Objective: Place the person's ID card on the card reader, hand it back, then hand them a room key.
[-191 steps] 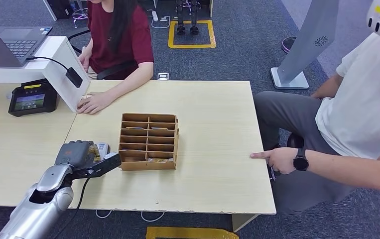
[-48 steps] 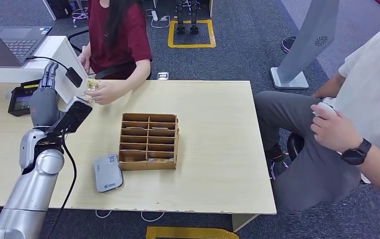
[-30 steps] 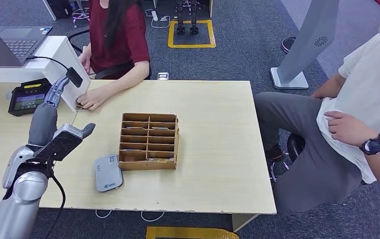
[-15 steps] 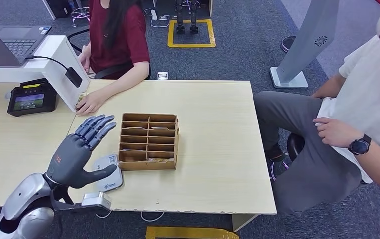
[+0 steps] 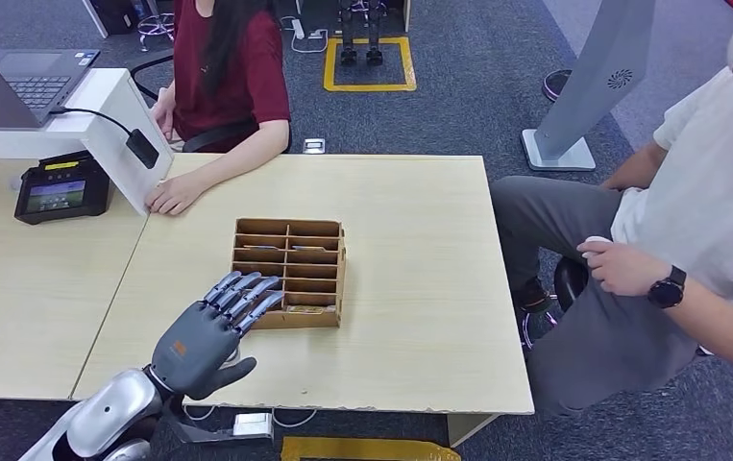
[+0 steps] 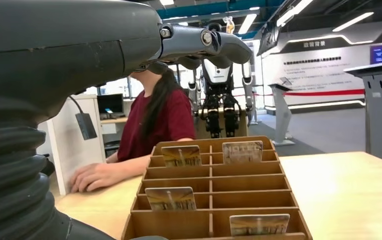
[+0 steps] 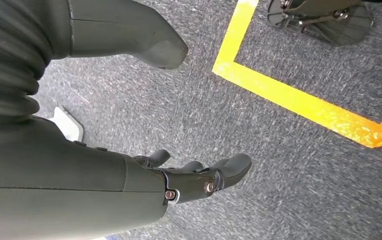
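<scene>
Head view — left hand (image 5: pixel 210 331): empty, fingers spread and stretched forward, palm down, hovering at the near left corner of the wooden card rack (image 5: pixel 287 273).
Head view — card rack: stands mid-counter (image 5: pixel 420 250), split into two columns of slots; cards sit in some of them, though from above they are too small to read.
Head view — card reader: I cannot make it out; the left hand covers the spot of counter beside the rack.
Head view — person in red (image 5: pixel 232 72): seated at the far side, one hand (image 5: pixel 172 195) flat on the counter by the white stand (image 5: pixel 117 125).
Head view — payment terminal (image 5: pixel 55 187): dark, lit screen, on the left part of the counter.
Head view — person in white (image 5: pixel 698 192): seated at the right, wearing a wristwatch (image 5: pixel 668 286), hand resting on the lap.
Left wrist view — left hand (image 6: pixel 199 42): fingers extended above the card rack (image 6: pixel 214 192), holding nothing.
Left wrist view — room key cards (image 6: pixel 170 198): four cards stand upright in separate slots of the rack.
Left wrist view — person in red (image 6: pixel 158 117): behind the rack, hand on the counter.
Right wrist view — right hand (image 7: pixel 199 180): hangs over grey carpet (image 7: pixel 239 130) near a yellow floor line (image 7: pixel 299 102), fingers loosely apart, holding nothing.
</scene>
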### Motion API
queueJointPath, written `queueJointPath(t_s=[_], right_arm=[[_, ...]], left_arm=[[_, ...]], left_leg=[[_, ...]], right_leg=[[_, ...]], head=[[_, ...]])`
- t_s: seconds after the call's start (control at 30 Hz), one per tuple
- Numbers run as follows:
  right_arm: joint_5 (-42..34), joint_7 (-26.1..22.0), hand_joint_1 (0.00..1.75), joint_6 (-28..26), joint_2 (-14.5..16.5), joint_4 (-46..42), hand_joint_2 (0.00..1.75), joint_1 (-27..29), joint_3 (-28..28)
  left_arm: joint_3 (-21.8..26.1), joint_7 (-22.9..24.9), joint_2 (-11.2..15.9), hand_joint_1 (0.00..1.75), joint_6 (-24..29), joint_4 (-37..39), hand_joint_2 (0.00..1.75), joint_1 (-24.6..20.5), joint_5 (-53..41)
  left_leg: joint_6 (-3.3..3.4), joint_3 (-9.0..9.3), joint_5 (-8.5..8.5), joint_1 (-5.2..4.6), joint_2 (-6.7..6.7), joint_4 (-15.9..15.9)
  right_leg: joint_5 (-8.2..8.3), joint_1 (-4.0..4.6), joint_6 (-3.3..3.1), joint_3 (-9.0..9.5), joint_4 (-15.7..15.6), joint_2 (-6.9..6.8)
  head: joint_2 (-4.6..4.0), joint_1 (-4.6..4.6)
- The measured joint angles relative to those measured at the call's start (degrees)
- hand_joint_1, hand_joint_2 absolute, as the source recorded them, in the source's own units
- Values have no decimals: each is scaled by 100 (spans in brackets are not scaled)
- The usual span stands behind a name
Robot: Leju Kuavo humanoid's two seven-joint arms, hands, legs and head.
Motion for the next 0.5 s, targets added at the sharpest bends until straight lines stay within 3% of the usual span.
queueJointPath(t_s=[0.5], right_arm=[[439,-39,0,208,235,91,175,2,-498]], left_arm=[[-79,450,-196,0,-289,399,175,-21,167]], left_leg=[[0,0,0,-1,0,0]], right_leg=[[0,0,0,0,0,0]], head=[[0,-1]])
